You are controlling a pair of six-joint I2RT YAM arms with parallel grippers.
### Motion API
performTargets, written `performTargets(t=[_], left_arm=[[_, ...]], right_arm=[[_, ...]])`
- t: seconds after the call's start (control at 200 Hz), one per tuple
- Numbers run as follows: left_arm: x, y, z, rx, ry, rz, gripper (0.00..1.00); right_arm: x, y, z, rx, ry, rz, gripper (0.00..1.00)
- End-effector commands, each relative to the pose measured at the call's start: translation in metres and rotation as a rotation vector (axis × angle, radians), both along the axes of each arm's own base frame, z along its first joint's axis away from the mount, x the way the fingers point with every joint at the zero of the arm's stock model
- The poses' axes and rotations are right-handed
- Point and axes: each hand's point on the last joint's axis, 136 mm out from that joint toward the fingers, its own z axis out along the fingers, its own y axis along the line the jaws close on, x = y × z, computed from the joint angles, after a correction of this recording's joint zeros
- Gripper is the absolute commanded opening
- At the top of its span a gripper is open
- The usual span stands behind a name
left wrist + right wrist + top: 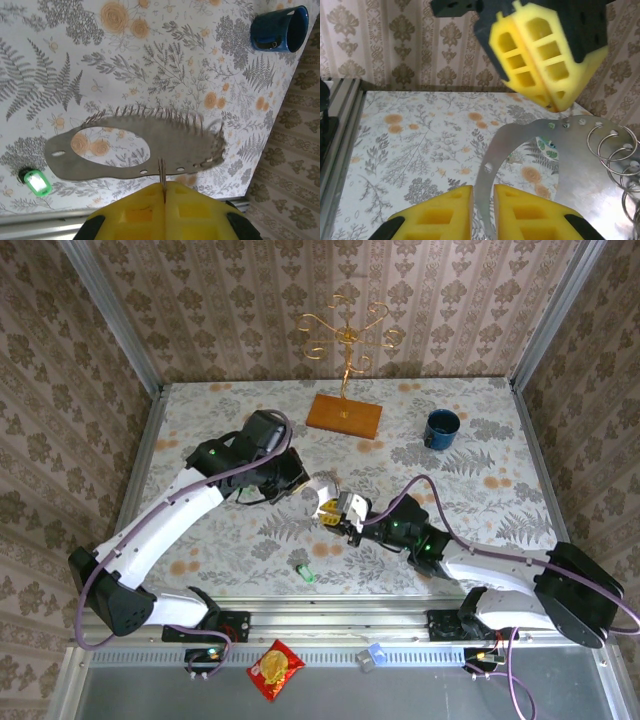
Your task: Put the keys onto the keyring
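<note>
The keyring (175, 145) is a flat grey metal plate with an oval opening and a fringe of wire rings (615, 145). It hangs above the table at mid-table (322, 484). My left gripper (164, 186) is shut on the plate's thin edge from the left (303, 483); its yellow fingers (540, 55) show from the right wrist too. My right gripper (483, 192) comes from the right (335, 512), and its jaws are part open on both sides of the plate's narrow strip (492, 165), not yet holding it. One green-headed key (304, 571) lies on the table in front of the grippers (36, 181).
A blue mug (440, 428) stands at the back right (279, 29). A gold wire stand on a wooden base (343, 415) is at the back centre. A red snack packet (275, 670) lies beyond the near rail. A green-white patterned piece (547, 148) shows under the plate.
</note>
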Motion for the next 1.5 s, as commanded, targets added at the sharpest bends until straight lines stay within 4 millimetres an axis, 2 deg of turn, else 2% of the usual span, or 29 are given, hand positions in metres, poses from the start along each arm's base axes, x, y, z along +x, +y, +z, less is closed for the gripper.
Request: performTargets(t=[0.0,0.39,0.495,0.51,0.54,0.78,1.495], left_arm=[[-0.006,-0.009,0.004,-0.047,0.086,0.04,0.0],[-0.011,-0.019,-0.003,-0.096,0.193,0.085,0.0],[-0.012,-0.019,-0.004,-0.101,0.211,0.097,0.0],[-0.013,-0.019,-0.005,-0.102,0.215,0.097,0.0],[-0.013,-0.02,-0.005,-0.104,0.223,0.097,0.0],[-0.017,-0.027,-0.009,-0.136,0.272,0.101,0.0],[-0.025,-0.024,-0.014,-0.11,0.31,0.117,0.0]], right_arm=[[0.015,-0.001,0.016,0.08,-0.043,-0.082,0.19],[0.033,0.003,0.008,0.045,-0.14,-0.142,0.23],[0.036,0.003,0.013,0.057,-0.164,-0.158,0.23],[0.038,0.005,0.004,0.038,-0.151,-0.159,0.24],[0.039,0.005,0.003,0.039,-0.152,-0.161,0.24],[0.041,0.006,0.002,0.036,-0.17,-0.172,0.24],[0.042,-0.003,0.009,0.052,-0.194,-0.211,0.25]])
